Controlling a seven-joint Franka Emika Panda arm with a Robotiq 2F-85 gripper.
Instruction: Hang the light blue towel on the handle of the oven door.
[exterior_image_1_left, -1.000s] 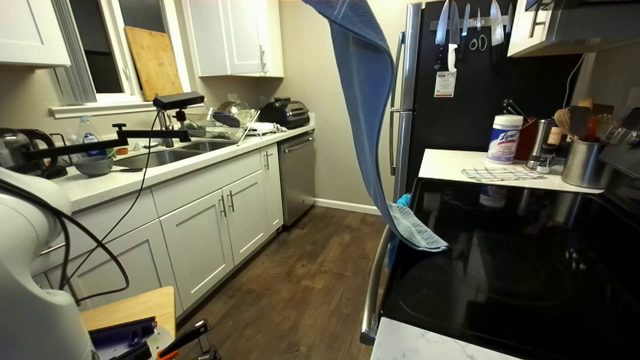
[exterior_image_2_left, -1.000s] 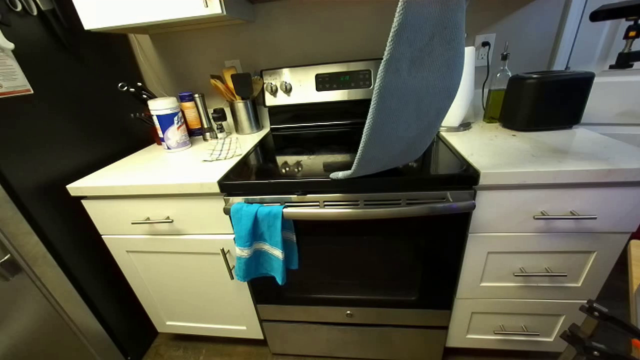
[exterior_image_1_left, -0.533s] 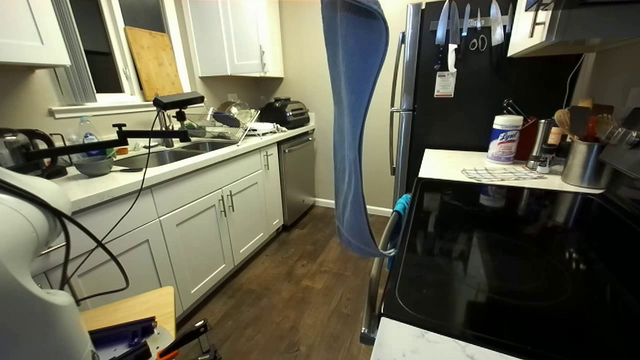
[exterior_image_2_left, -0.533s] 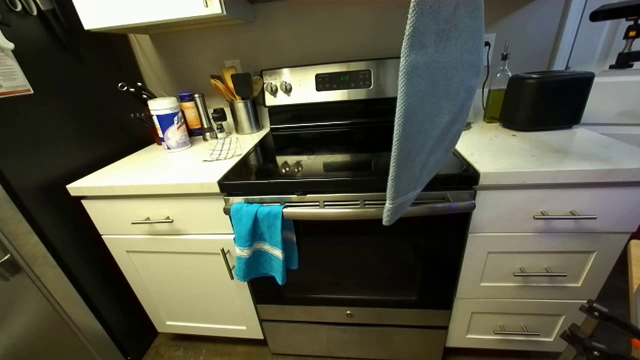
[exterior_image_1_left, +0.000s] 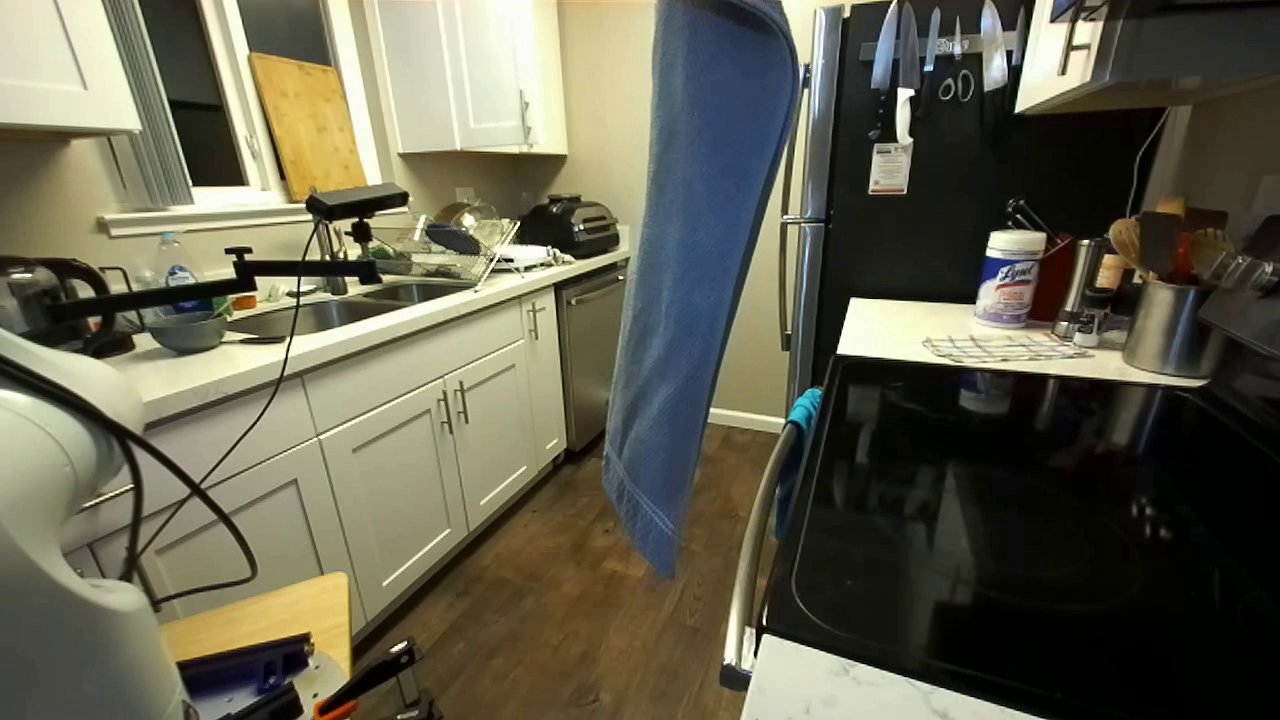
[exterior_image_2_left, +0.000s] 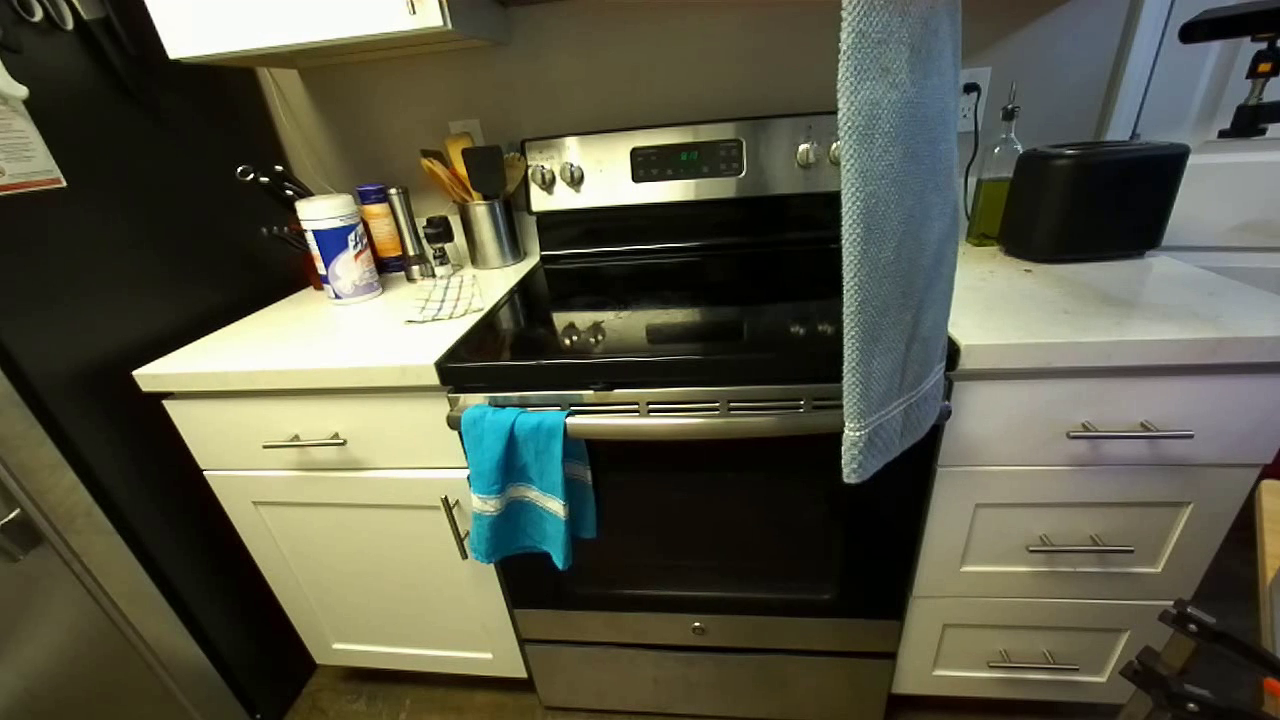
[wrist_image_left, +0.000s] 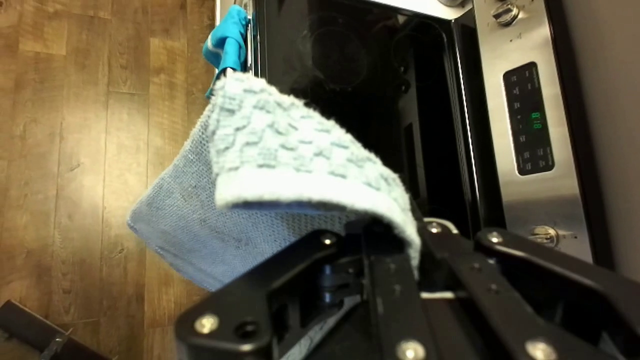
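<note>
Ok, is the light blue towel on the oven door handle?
Off: in an exterior view the light blue towel hangs apart from the oven door handle, plank floor showing between them.

Towel (exterior_image_2_left: 897, 250) before oven handle (exterior_image_2_left: 700, 428)

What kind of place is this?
A kitchen, probably in a home, though the pictures don't prove the home part. The signs: a stove with a black glass top, a sink set in a white-cabinet counter, and a tall fridge with knives on its side.
</note>
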